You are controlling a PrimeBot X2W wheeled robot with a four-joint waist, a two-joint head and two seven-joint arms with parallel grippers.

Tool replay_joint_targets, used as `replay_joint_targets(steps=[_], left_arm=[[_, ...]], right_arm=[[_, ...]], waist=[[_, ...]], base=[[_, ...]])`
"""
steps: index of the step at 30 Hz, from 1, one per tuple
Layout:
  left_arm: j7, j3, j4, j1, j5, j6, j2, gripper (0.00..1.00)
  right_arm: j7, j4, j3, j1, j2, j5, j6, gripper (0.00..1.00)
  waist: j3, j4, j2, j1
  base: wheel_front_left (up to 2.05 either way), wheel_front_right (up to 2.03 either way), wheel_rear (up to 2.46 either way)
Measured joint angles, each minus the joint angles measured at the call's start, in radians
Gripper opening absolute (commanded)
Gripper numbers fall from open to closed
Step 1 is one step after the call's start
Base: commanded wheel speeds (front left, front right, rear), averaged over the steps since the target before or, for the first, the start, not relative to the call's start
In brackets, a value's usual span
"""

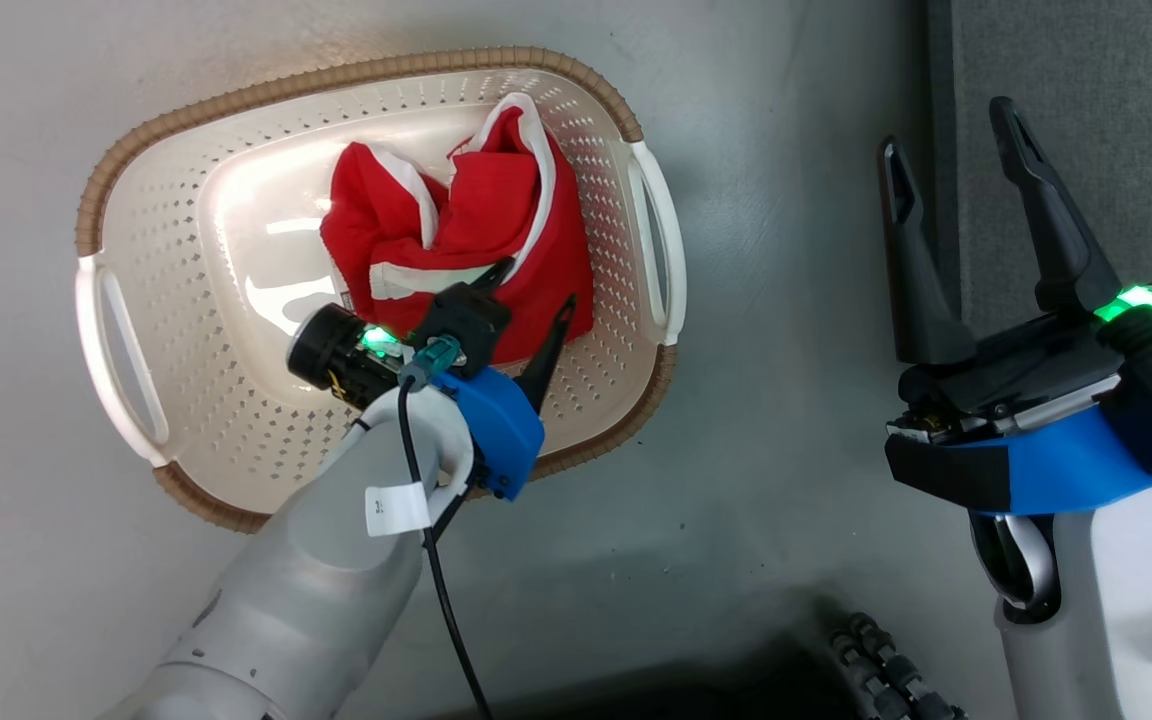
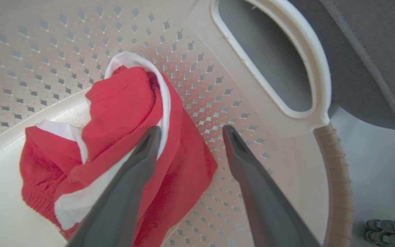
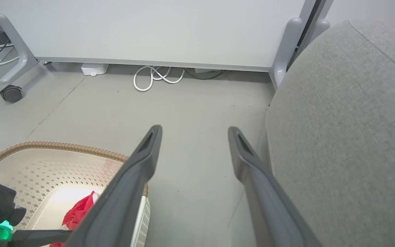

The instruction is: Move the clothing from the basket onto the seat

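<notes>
Left gripper (image 2: 191,130), fingers spread, straddles the edge of the crumpled red white-trimmed garment (image 2: 122,103) lying inside the cream perforated plastic basket (image 1: 356,75). Step in hand: the grasp; next, likely lowering, pinching a fold and lifting clear. Beyond, the right gripper (image 1: 948,130), spread and empty, hovers beside the light grey upholstered seat (image 1: 1086,80).

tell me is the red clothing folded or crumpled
Crumpled: the clothing lies in an uneven heap inside the basket, its layers twisted and bunched, not flat or squared.
</notes>
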Motion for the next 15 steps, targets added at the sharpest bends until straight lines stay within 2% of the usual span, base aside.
replay_joint_targets(steps=[3,12,13,15], left_arm=[[0.0,0.003,0.053,-0.02,0.019,0.007,0.0,1.0],[0.0,0.01,0.178,-0.06,0.044,0.115,-0.007,1.0],[0.0,0.011,0.188,-0.063,0.044,0.121,-0.008,0.59],[0.0,0.012,0.197,-0.072,0.044,0.128,-0.008,0.0]], right_arm=[[-0.001,-0.005,0.002,0.005,0.003,0.0,0.0,1.0],[-0.01,-0.008,0.003,0.021,0.009,0.0,0.0,1.0],[-0.01,-0.007,0.002,0.021,0.009,0.0,0.0,1.0],[-0.01,-0.007,0.002,0.021,0.01,0.0,0.0,1.0]], waist=[[0.005,-0.009,-0.0001,0.0],[0.01,-0.026,0.0,0.0],[0.009,-0.027,0.0,-0.0001],[0.008,-0.026,0.0,-0.0001]], base=[[0.0,0.0,0.0],[0.0,0.0,0.0],[0.0,0.0,0.0],[0.0,0.0,0.0]])
